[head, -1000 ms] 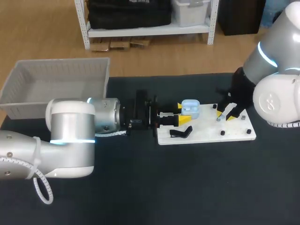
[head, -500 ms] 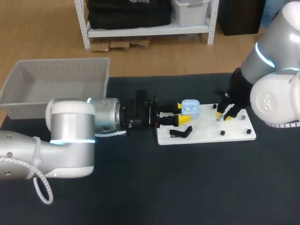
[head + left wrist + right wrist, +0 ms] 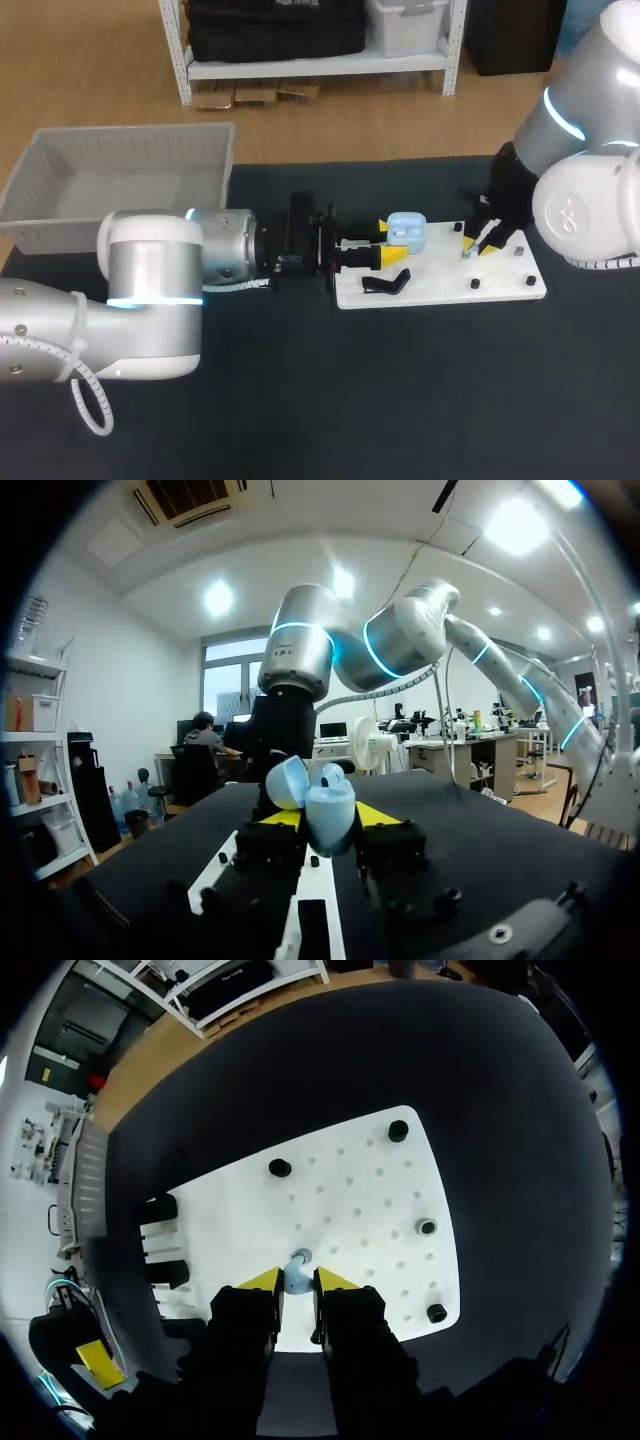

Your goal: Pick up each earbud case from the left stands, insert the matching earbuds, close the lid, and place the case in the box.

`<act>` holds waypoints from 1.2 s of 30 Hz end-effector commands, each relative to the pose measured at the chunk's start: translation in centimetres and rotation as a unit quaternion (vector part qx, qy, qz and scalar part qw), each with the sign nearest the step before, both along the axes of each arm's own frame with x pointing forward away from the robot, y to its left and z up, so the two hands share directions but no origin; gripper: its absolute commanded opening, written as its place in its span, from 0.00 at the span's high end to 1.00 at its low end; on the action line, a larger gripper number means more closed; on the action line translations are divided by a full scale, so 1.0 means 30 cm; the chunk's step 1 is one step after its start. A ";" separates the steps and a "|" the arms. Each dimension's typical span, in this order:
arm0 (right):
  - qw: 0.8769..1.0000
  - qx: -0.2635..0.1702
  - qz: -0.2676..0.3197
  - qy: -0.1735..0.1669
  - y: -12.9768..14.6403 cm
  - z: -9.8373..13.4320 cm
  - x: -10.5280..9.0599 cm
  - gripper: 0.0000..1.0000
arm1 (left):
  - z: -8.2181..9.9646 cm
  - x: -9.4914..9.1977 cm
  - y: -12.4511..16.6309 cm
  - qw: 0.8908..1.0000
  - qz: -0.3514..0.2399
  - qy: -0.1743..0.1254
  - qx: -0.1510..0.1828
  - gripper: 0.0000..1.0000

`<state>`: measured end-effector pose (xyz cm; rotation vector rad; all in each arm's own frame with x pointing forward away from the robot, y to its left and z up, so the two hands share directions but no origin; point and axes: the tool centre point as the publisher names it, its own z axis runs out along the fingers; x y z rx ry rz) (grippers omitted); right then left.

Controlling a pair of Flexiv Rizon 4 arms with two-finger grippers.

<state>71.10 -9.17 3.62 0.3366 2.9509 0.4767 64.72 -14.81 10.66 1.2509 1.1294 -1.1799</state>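
- Left gripper [image 3: 328, 820]: fingers clamp the open, light-blue earbud case [image 3: 322, 798] at the white pegboard's [image 3: 440, 285] left end.
- Right gripper [image 3: 298, 1282]: fingers pinch a pale earbud [image 3: 297, 1263] on the pegboard.
- Grey box [image 3: 120, 170] sits on the counter [image 3: 400, 400], far left.

bright, even light falls from above on the matte dark counter [image 3: 400, 400]. the white board [image 3: 500, 290] is bright but still clear in the right wrist view. ceiling lamps [image 3: 518, 525] flare in the left wrist view, leaving a soft sheen on the earbud case [image 3: 318, 802]; shadows are faint.
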 end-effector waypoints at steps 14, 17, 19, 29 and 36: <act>0.998 -0.053 -0.021 -0.005 -0.018 0.199 -0.098 1.00 | -0.003 -0.002 0.001 1.000 0.001 -0.001 -0.002 1.00; 0.997 -0.076 -0.018 -0.001 -0.003 0.267 -0.132 1.00 | -0.003 -0.002 0.001 1.000 0.001 -0.001 -0.002 1.00; 0.996 -0.084 -0.012 0.000 0.013 0.316 -0.161 1.00 | -0.003 -0.002 0.001 1.000 0.001 -0.001 -0.002 1.00; 0.995 -0.096 0.019 -0.016 0.125 0.502 -0.296 1.00 | -0.003 -0.002 0.001 1.000 0.001 -0.001 -0.002 1.00; 0.995 -0.092 0.042 -0.020 0.228 0.552 -0.341 1.00 | -0.003 -0.002 0.001 1.000 0.001 -0.001 -0.002 1.00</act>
